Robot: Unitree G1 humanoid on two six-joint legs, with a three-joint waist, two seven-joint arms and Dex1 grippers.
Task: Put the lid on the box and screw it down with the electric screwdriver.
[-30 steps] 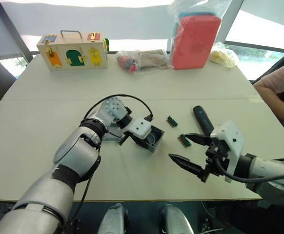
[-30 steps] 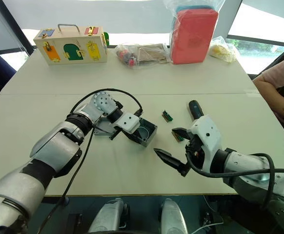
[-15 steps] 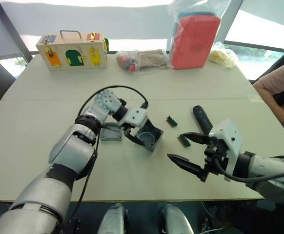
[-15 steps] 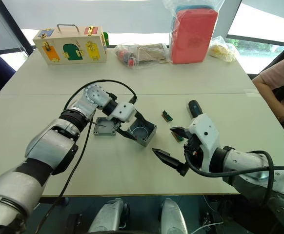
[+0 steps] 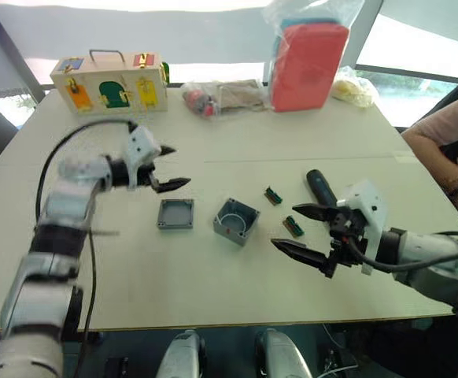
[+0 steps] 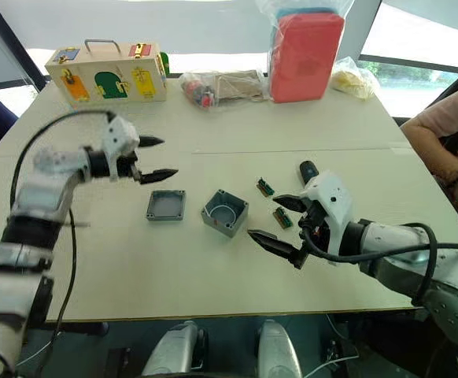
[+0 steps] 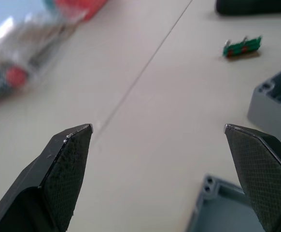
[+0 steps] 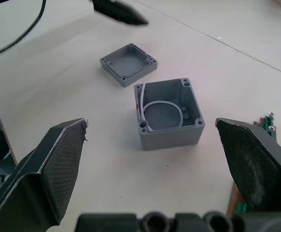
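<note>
left gripper (image 5: 166, 167) lifted off box (image 5: 235, 221) | lid (image 5: 175, 213) below-right

A broad, pale cream rectangular bench (image 5: 237, 299) with a thin seam across its middle fills the scene. Behind it, bright daylight pours through large windows (image 5: 418, 55) divided by dark slanted frames (image 5: 1, 39).

One lid (image 5: 175, 213), one box (image 5: 236, 221), one electric screwdriver (image 5: 318, 187), two green connector blocks (image 5: 294, 226).
</note>
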